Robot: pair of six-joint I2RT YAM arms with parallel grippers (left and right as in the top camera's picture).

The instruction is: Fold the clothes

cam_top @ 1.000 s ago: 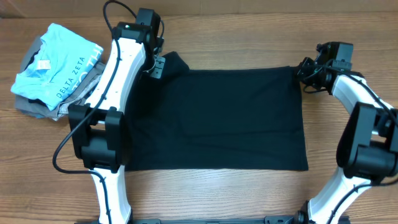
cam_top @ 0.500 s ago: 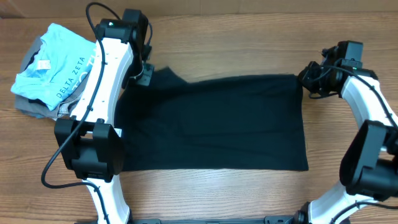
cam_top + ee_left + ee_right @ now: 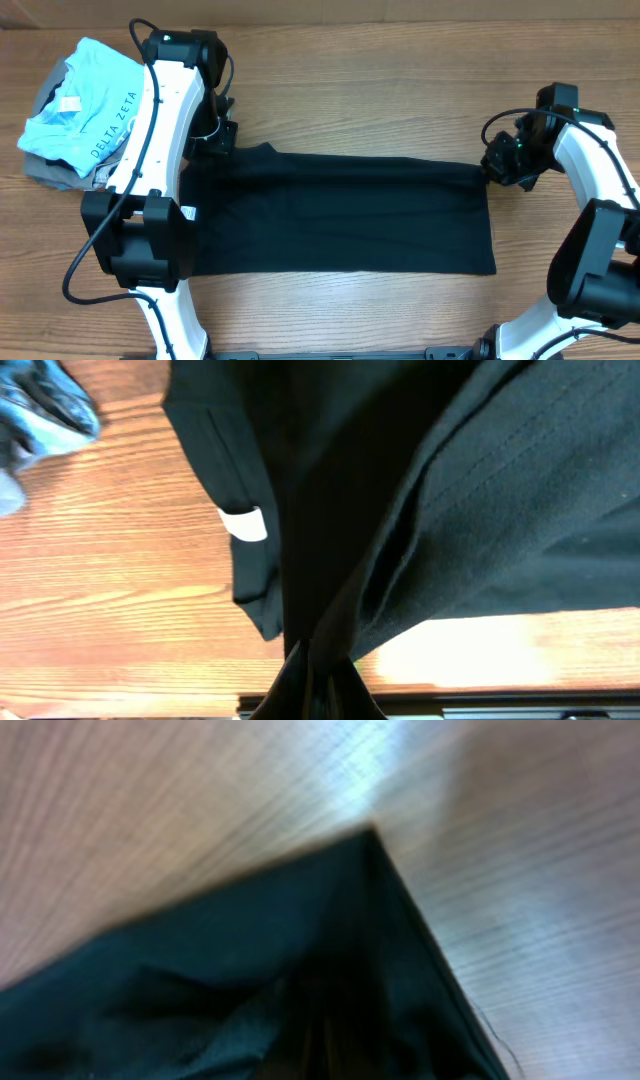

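The clothes, a plain black T-shirt (image 3: pixel 340 215), lie spread across the middle of the table in the overhead view. My left gripper (image 3: pixel 217 141) is shut on the shirt's far left corner. My right gripper (image 3: pixel 496 166) is shut on its far right corner. The far edge runs taut between the two. In the left wrist view the black fabric (image 3: pixel 420 490) fans out from my shut left gripper (image 3: pixel 315 680), with a white label (image 3: pixel 243 523) showing. The right wrist view is blurred: a pointed corner of the shirt (image 3: pixel 300 950) covers my right gripper (image 3: pixel 320 1050).
A light blue "DELTA ZETA" garment (image 3: pixel 90 105) lies on grey garments (image 3: pixel 55 172) at the far left, close to my left arm. A blue bit of it (image 3: pixel 40 405) shows at the top left of the left wrist view. Bare wooden table (image 3: pixel 400 80) surrounds the shirt.
Both grippers have moved towards the near side, drawing the shirt's far edge with them, so the spread black area is shorter front to back. The left arm also swung left.
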